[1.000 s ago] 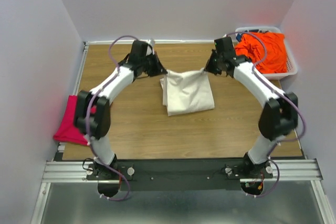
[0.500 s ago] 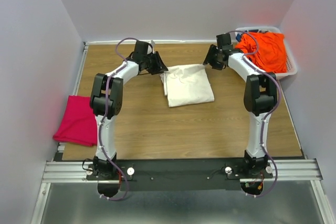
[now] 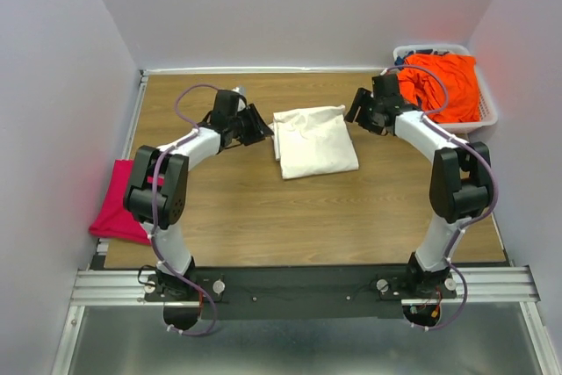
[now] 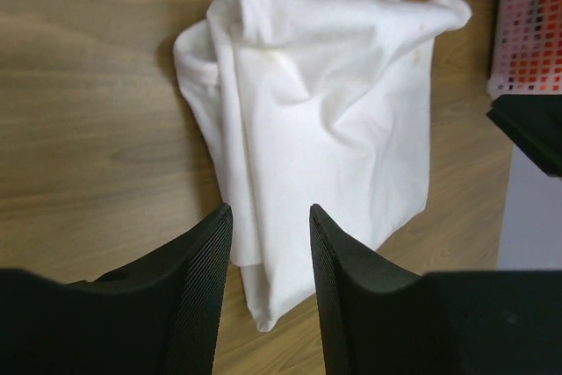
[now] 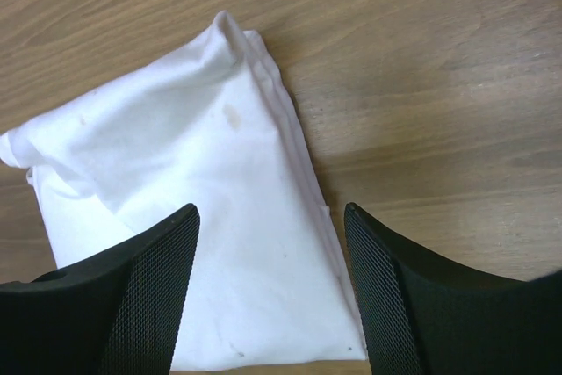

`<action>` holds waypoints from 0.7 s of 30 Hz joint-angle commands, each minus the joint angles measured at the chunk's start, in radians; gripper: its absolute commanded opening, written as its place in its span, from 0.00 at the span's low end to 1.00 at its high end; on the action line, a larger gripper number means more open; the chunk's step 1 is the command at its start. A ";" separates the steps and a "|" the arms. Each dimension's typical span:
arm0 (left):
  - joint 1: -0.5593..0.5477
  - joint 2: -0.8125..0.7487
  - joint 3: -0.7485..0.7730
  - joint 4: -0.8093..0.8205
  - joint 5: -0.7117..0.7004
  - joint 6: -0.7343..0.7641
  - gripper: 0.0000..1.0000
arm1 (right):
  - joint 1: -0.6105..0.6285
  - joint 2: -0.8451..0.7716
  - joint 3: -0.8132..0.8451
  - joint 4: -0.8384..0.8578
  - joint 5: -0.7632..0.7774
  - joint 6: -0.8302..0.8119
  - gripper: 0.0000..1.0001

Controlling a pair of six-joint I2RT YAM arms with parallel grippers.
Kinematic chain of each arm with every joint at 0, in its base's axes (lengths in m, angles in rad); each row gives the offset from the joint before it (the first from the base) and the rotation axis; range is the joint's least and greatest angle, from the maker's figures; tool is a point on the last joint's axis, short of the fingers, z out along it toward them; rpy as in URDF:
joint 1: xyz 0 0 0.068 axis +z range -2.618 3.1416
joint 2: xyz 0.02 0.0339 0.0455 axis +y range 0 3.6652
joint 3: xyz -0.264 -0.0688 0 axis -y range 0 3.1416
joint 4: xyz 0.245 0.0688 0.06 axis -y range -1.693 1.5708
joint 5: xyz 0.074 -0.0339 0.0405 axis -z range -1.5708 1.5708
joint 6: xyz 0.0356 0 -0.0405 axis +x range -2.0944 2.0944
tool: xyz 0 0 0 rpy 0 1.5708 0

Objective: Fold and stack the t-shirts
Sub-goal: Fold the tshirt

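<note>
The cream-white t-shirt (image 3: 316, 140) lies folded on the wooden table, its far edge a little rumpled. My left gripper (image 3: 262, 129) hovers just off its left edge, jaws open with nothing between them; in the left wrist view the cream shirt (image 4: 320, 120) lies beyond the gripper (image 4: 270, 212). My right gripper (image 3: 356, 111) hangs by the shirt's far right corner, wide open and empty, with the cream shirt (image 5: 193, 217) below the gripper (image 5: 270, 212). A magenta-pink t-shirt (image 3: 123, 204) lies at the table's left edge. The bright orange t-shirt (image 3: 443, 85) sits bunched in the basket.
The white lattice basket (image 3: 487, 116) stands at the far right corner, and its wall (image 4: 527, 24) shows in the left wrist view. Grey walls close in the table on the left, back and right. Bare wood (image 3: 307, 217) lies between the cream shirt and the arm bases.
Both grippers opened and let go of the cream shirt's far corners. The cloth now lies on the table. The two grippers drew back a little from its edges.
</note>
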 commanded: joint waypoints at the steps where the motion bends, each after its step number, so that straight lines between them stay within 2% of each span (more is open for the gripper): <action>1: -0.040 0.031 -0.048 0.055 -0.015 -0.018 0.48 | 0.020 -0.022 -0.035 0.078 0.009 -0.039 0.75; 7: -0.079 0.066 -0.054 0.095 0.002 -0.018 0.48 | 0.020 0.048 0.005 0.119 -0.042 -0.086 0.75; 14: -0.080 0.100 -0.040 0.083 -0.014 -0.009 0.46 | 0.021 0.055 -0.040 0.130 -0.025 -0.091 0.75; 21: -0.083 0.090 -0.030 0.048 -0.081 0.012 0.46 | 0.021 0.048 -0.066 0.136 -0.037 -0.102 0.75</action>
